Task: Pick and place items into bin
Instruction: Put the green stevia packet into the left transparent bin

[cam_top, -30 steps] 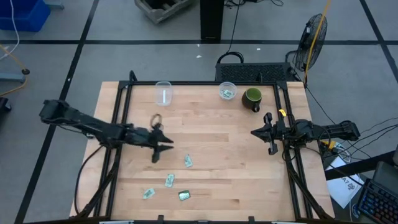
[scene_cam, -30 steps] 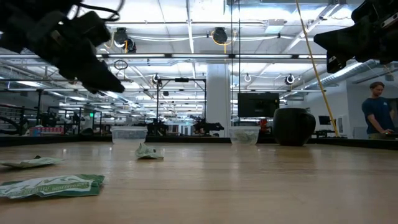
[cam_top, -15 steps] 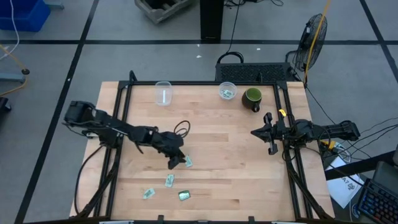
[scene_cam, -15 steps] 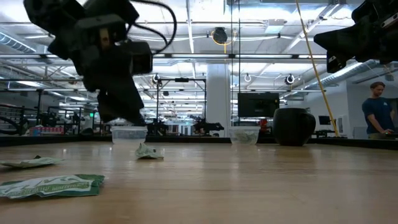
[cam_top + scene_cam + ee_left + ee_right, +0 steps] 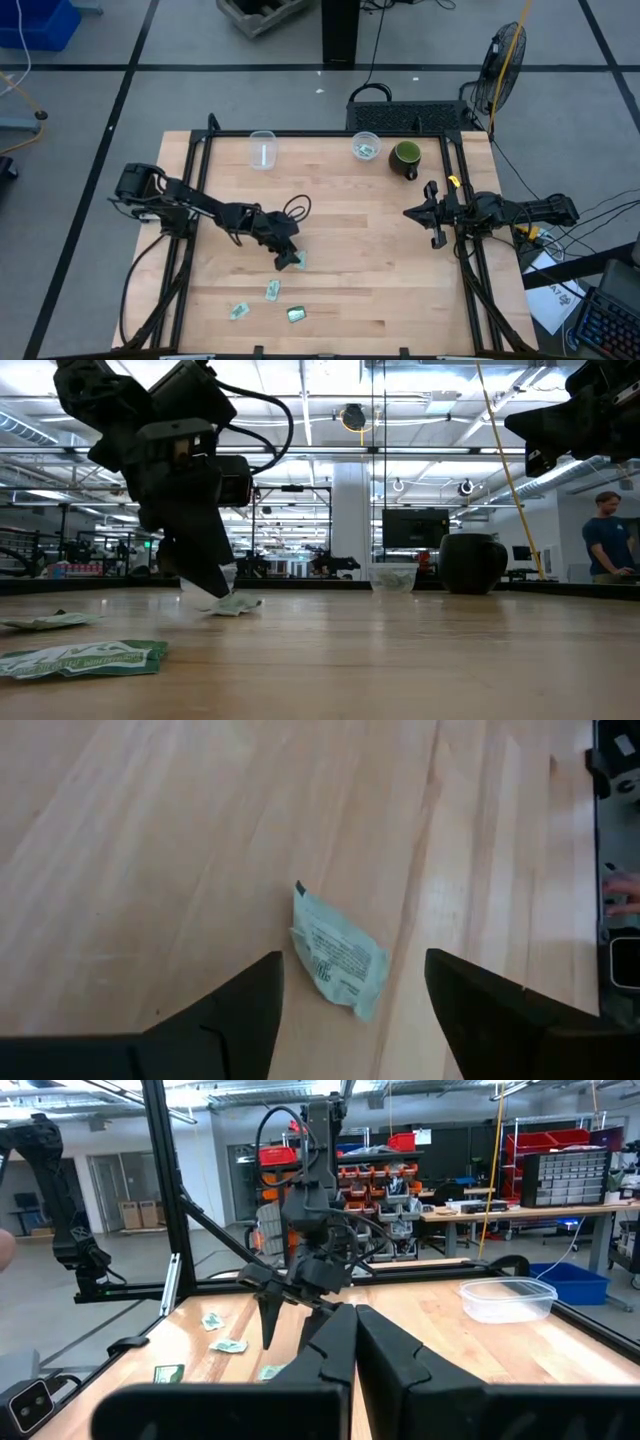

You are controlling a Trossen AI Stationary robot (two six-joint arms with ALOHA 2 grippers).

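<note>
A light wooden table [image 5: 360, 260] with a black frame along its edges carries everything. Along its far edge stand a clear plastic cup [image 5: 262, 149] to the left, a second clear cup [image 5: 365, 146] holding a packet, and a dark green mug [image 5: 405, 158] just right of it. Toward the near left lie four small packets: a mint-green one [image 5: 301, 258] nearest the middle, two pale ones [image 5: 272, 291] [image 5: 238, 311] nearer, and a darker green one [image 5: 296, 315].

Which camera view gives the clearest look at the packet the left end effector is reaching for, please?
The left wrist view: the packet lies unobstructed between the open fingers. In the high view the left end effector partly covers it; the low view shows only its edge.
</note>
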